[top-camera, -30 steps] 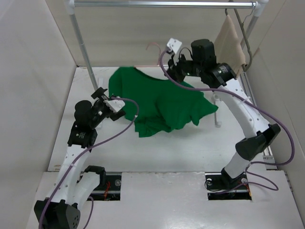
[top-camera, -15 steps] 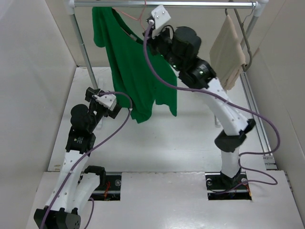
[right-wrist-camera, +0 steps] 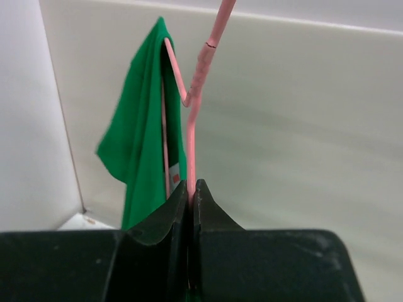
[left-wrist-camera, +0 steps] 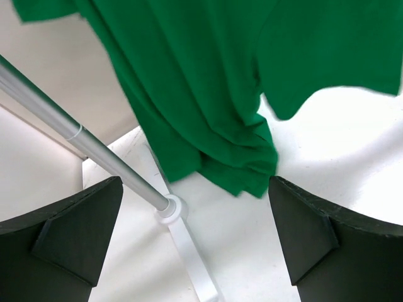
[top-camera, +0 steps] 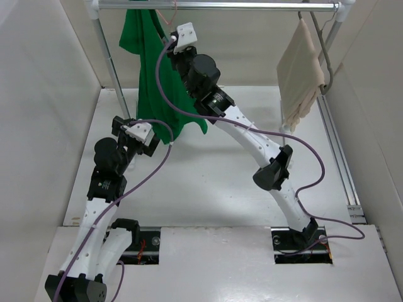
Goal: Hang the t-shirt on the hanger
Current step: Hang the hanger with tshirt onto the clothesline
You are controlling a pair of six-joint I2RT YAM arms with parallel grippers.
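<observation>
Right wrist view: the right hand (right-wrist-camera: 190,192) is closed tight on the thin pink wire of the hanger (right-wrist-camera: 191,151), below its twisted neck. The plain bright green t-shirt (right-wrist-camera: 141,145) drapes from the hanger's left shoulder. Left wrist view: the left hand (left-wrist-camera: 195,220), spread wide and holding nothing, faces the t-shirt's lower hem, which hangs in loose folds above the white table (left-wrist-camera: 352,157) beside a metal post (left-wrist-camera: 75,135). Top view: the t-shirt hangs bunched and narrow, the hanger's hook about a third of the way along the rail from the left. A beige cloth (top-camera: 301,69) hangs well apart at the right end.
</observation>
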